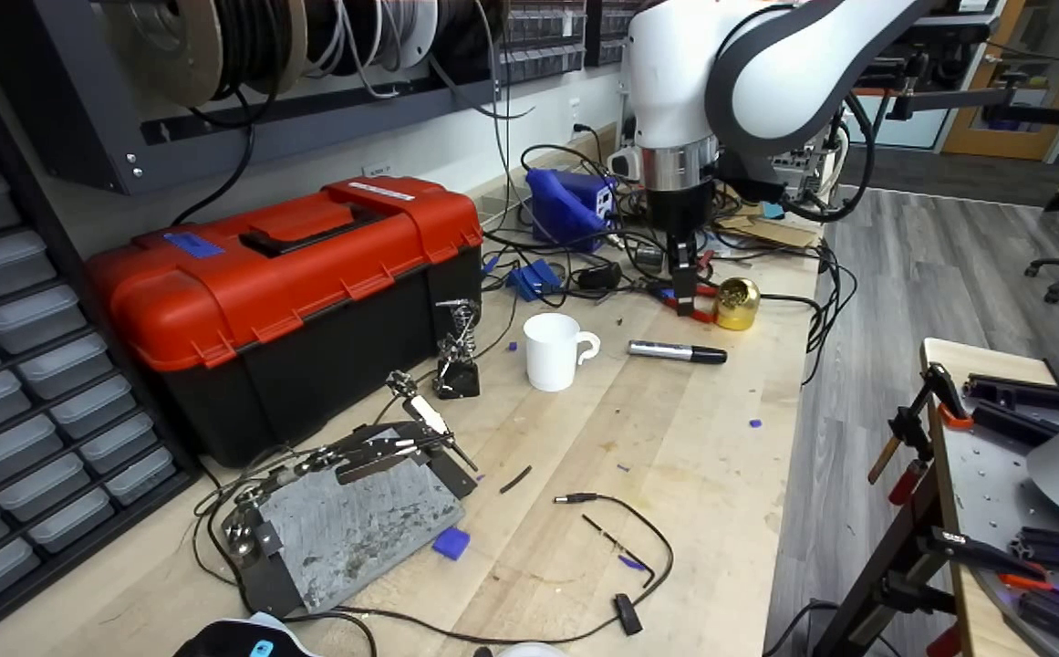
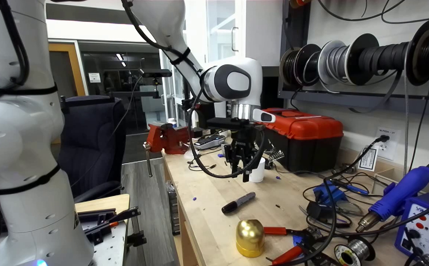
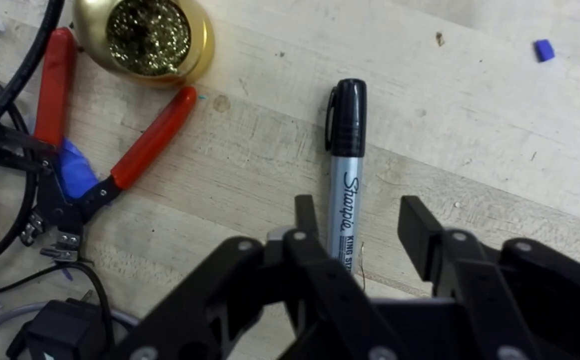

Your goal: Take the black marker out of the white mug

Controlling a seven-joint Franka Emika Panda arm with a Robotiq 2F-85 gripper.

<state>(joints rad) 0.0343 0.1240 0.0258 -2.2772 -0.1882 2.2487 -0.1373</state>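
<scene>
The black marker, a Sharpie with a grey barrel and black cap, lies flat on the wooden table in both exterior views (image 1: 675, 351) (image 2: 238, 203) and in the wrist view (image 3: 345, 175). The white mug (image 1: 550, 354) stands upright beside it, and nothing sticks out of its rim. It is partly hidden behind the gripper in an exterior view (image 2: 258, 173) and out of the wrist view. My gripper (image 3: 357, 225) is open and empty, pointing down above the table. The marker's barrel shows below and between its fingers, nearer the left one, and its lower end is hidden by the gripper.
A gold tip cleaner (image 1: 736, 308) and red-handled pliers (image 3: 152, 137) lie close to the marker. A red and black toolbox (image 1: 310, 301) stands along the wall. Black cables, a blue hot-air tool (image 2: 399, 195) and a solder spool (image 2: 354, 251) crowd one end.
</scene>
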